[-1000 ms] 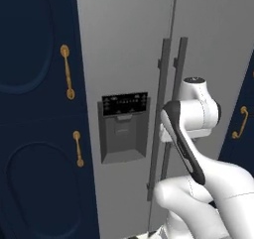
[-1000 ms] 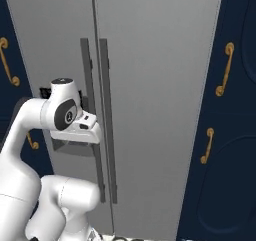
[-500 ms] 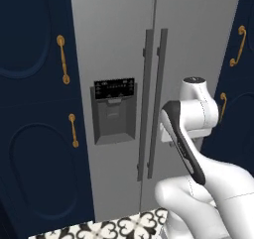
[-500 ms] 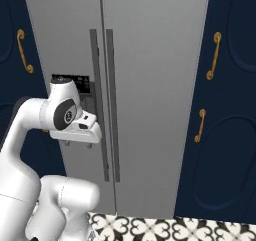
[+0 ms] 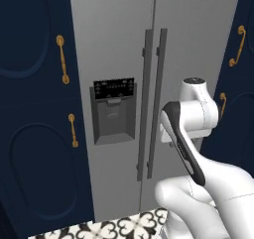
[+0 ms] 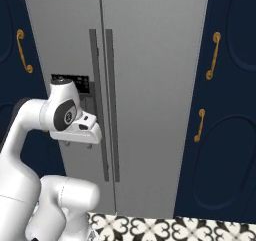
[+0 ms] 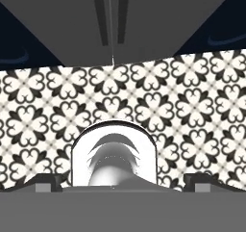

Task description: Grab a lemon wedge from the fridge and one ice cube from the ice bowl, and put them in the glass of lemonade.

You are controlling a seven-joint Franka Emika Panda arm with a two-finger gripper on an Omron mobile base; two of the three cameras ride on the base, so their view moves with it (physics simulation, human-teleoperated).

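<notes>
The grey two-door fridge (image 5: pixel 119 44) (image 6: pixel 150 60) stands shut straight ahead, its two dark bar handles (image 5: pixel 153 104) (image 6: pixel 102 105) side by side at the middle seam. A black dispenser recess (image 5: pixel 115 111) sits in the left door. My arm is folded in front of the doors with the hand pointing down. My gripper (image 7: pixel 125 180) (image 6: pixel 76 144) is open and holds nothing; it hangs over the floor, short of the fridge's foot (image 7: pixel 144 14). The lemon wedge, the ice bowl and the glass of lemonade are out of view.
Navy cabinets (image 5: pixel 34 134) (image 6: pixel 225 135) with gold handles (image 5: pixel 62 59) (image 6: pixel 214 55) flank the fridge on both sides. Black-and-white patterned floor tiles (image 7: pixel 182 106) (image 6: pixel 165 227) run along the fridge's base.
The whole picture has shifted: the base has backed away from the fridge, bringing the tiled floor into view. The arm keeps its folded pose, and the gripper stays open.
</notes>
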